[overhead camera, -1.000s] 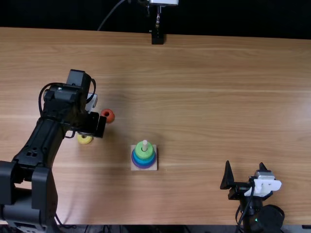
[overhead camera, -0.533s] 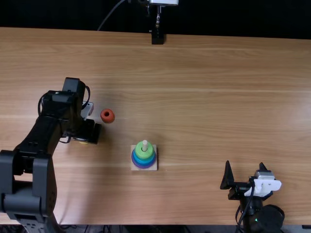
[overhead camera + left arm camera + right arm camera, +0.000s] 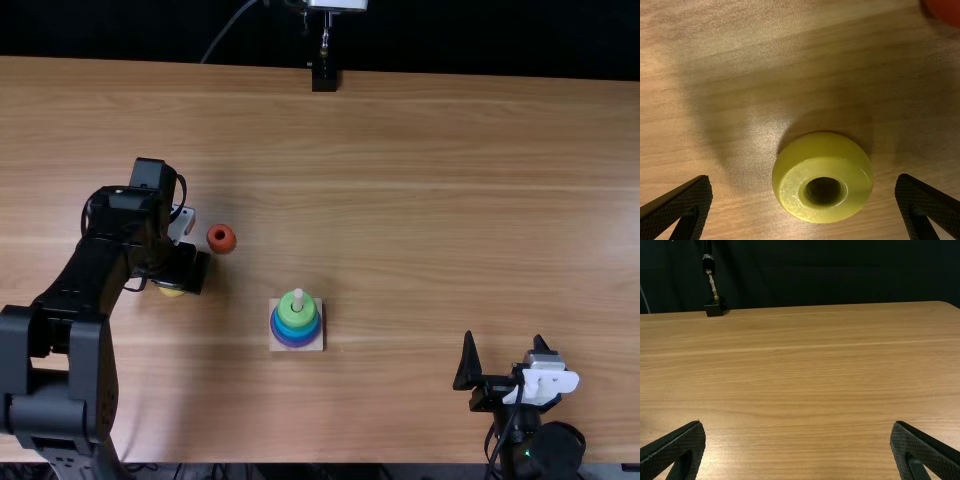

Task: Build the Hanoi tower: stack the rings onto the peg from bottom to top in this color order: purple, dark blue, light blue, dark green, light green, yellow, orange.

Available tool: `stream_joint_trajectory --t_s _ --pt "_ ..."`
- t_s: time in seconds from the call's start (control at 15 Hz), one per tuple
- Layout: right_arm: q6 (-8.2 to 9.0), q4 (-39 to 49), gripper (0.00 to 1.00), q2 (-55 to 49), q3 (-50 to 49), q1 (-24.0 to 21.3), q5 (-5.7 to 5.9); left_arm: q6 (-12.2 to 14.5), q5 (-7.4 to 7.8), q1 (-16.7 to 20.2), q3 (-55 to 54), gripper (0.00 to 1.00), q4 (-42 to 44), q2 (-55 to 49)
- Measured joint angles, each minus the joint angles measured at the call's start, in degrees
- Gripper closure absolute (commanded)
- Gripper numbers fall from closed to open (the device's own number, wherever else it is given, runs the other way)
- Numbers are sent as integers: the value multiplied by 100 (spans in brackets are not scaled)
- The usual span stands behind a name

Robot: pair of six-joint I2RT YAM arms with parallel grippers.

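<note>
"First entry, the base?"

"Square plate [image 3: 315, 343], pale, lying flat on the light brown wooden table [image 3: 420, 200], left of the middle and toward the near edge. One upright peg [image 3: 298, 296], pale, its tip showing."

"Contents of the peg?"

"Rings, graded, widest lowest. Purple ring [image 3: 292, 346] at the bottom, blue bands above it, light green ring [image 3: 285, 306] uppermost. Dark green: cannot be told apart from this angle."

"Loose pieces?"

"Two, both left of the base and farther from the near edge. Item: yellow ring [image 3: 795, 195], round and thick, flat on the wood, hole upward; in the top view partly hidden under the left arm. Item: orange-red ring [image 3: 230, 243], likewise flat with its hole up, just beside the left gripper [image 3: 192, 270] and a little farther across the table."

"Condition of that gripper?"

"Open, pointing down over the yellow ring. In the left wrist view the ring sits between the two flat black fingers, with wood visible on either side of it; touching neither."

"And the other?"

"Right gripper [image 3: 503, 340], open, near the table's near edge on the right, well apart from the rings. Its fingers stand wide, table visible between them. White fitting [image 3: 541, 383] behind."
</note>
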Motion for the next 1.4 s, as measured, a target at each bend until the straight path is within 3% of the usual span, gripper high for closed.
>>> stream_joint_trajectory --t_s 1.07,1.13,1.4 --pt "-2 2 0 -2 0 0 -2 17 -37 76 -168 0 -15 138" --pt "-2 0 0 0 0 -2 0 15 -37 76 -168 5 -13 138" --pt "-2 0 0 -2 0 0 2 13 -17 76 -168 53 188 138"
